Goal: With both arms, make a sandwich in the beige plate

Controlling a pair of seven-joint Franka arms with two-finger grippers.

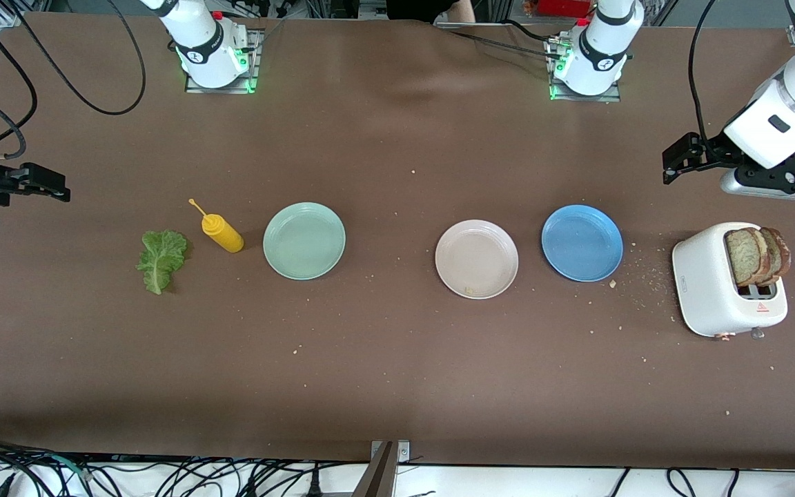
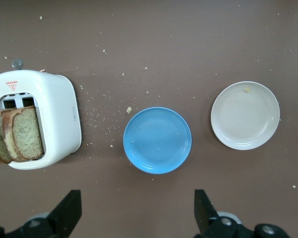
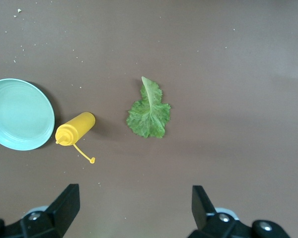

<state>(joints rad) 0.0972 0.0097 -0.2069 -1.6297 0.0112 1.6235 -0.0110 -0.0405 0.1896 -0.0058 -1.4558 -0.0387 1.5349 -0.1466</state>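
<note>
Nothing is assembled yet: the right gripper [image 1: 59, 190] hangs open and empty above the lettuce leaf [image 1: 161, 259], the beige plate [image 1: 477, 259] at mid-table is bare, and both bread slices [image 1: 756, 256] stand in the toaster [image 1: 725, 290] below the open, empty left gripper [image 1: 673, 166].

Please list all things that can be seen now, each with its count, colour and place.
beige plate: one, pale beige, mid-table, bare but for a crumb
blue plate: one, blue, between the beige plate and the toaster
mint-green plate: one, beside the squeeze bottle
squeeze bottle: one, yellow, standing upright
lettuce leaf: one, green, on the table
toaster: one, white, left arm's end
bread slices: brown-crusted, standing in the toaster; count unclear
left gripper: open, above the table near the toaster
right gripper: open, above the table near the lettuce
</note>
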